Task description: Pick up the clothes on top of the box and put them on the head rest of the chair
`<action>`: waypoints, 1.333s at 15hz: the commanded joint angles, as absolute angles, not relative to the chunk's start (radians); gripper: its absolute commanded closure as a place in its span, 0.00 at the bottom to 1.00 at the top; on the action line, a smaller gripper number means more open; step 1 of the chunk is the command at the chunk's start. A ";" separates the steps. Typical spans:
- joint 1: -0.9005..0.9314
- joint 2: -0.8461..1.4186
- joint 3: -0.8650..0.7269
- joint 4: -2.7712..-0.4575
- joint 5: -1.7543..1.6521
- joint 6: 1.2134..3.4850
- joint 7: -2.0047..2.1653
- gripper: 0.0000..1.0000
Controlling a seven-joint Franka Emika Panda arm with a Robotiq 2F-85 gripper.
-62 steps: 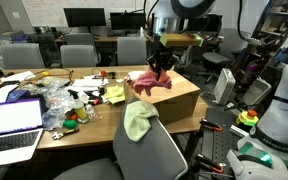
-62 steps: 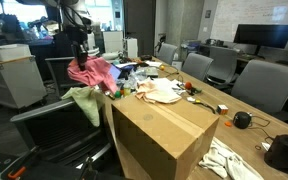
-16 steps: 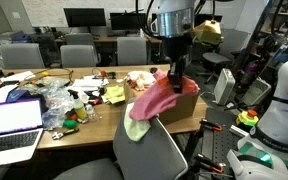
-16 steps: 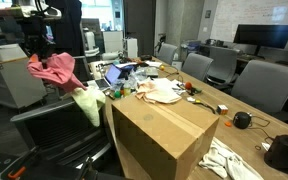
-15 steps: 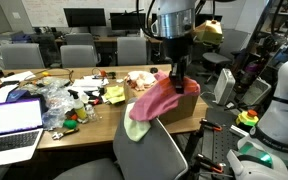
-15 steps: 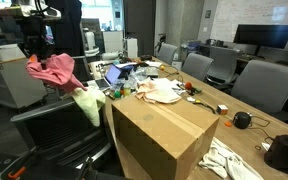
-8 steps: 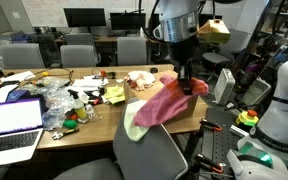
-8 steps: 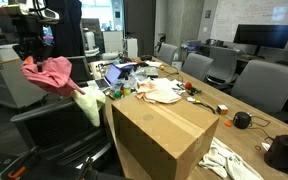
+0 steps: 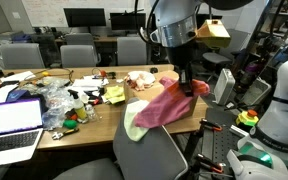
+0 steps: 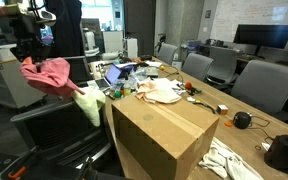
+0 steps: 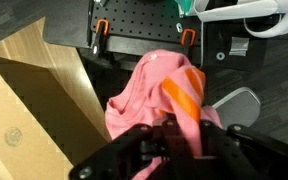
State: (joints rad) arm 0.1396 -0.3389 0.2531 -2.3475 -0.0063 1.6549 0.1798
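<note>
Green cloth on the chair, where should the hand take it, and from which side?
Probably pinch the top fold of the green cloth, where it drapes over the chair back, coming from above; the rest hangs limp against it.

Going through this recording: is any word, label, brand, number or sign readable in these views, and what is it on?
'FRANKA' can be read on the base of the white robot arm.
Cardboard box: a round printed mark, too blurred to read.
Laptop: the screen is washed out white, with no legible text.
</note>
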 commanded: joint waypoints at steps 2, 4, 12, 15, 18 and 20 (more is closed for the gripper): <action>0.164 -0.288 0.256 -2.277 -0.024 1.681 0.183 0.96; 0.167 -0.278 0.253 -2.263 -0.019 1.700 0.183 0.96; 0.166 -0.257 0.246 -2.239 -0.013 1.720 0.177 0.94; 0.165 -0.257 0.242 -2.239 -0.012 1.715 0.175 0.54; 0.164 -0.260 0.235 -2.238 -0.005 1.712 0.169 0.31; 0.163 -0.261 0.231 -2.238 -0.003 1.711 0.167 0.16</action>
State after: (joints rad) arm 0.1538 -0.2635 0.2475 -2.2586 -0.0097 1.7172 0.1793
